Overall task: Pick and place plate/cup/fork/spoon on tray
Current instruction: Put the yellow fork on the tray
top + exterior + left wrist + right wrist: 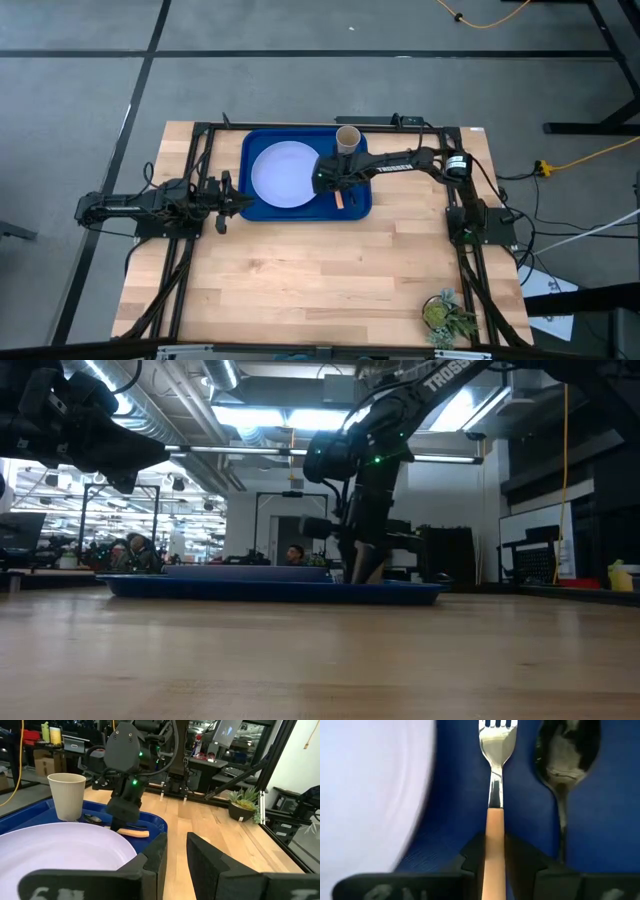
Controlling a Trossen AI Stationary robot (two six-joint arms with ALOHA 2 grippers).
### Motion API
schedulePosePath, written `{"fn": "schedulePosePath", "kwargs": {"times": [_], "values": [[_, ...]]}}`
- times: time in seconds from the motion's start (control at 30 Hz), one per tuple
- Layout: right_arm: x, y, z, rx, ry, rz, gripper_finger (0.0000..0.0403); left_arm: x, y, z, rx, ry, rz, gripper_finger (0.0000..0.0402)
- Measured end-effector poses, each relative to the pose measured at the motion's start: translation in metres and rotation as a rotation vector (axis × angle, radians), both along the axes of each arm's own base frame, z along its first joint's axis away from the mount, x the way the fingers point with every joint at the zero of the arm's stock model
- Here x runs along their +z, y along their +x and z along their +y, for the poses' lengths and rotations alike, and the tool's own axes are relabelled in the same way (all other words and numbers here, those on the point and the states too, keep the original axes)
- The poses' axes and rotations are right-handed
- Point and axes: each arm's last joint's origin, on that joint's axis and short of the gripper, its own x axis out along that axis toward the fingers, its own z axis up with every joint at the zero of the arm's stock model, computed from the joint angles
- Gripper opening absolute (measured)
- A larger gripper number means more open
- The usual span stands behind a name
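Right wrist view: fork (495, 795) between plate (370, 795), spoon (565, 765).

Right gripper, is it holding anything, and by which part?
The right gripper holds the fork by its wooden handle, over the tray. Left gripper holds nothing.

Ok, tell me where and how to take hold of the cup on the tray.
Grip the cup across its side wall near the rim, coming from the table's far edge or from above. It stands upright in the tray's far corner; the plate lies to one side, and the right gripper, shut on the fork, crowds the near side.
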Motion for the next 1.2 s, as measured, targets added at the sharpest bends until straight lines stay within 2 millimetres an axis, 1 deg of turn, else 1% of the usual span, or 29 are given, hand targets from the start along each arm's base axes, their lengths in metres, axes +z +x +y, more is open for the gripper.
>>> {"fn": "schedulePosePath", "kwargs": {"times": [0.17, 1.2], "values": [[-0.0007, -0.0029, 0.0004, -0.040, 0.006, 0.021, 0.0069, 0.0000, 0.0000, 0.0000, 0.000, 0.000, 0.000, 0.0065], [-0.0011, -0.0026, 0.0022, -0.012, 0.013, 0.028, 0.0072, 0.0001, 0.0000, 0.0000, 0.000, 0.000, 0.000, 0.0065]]}}
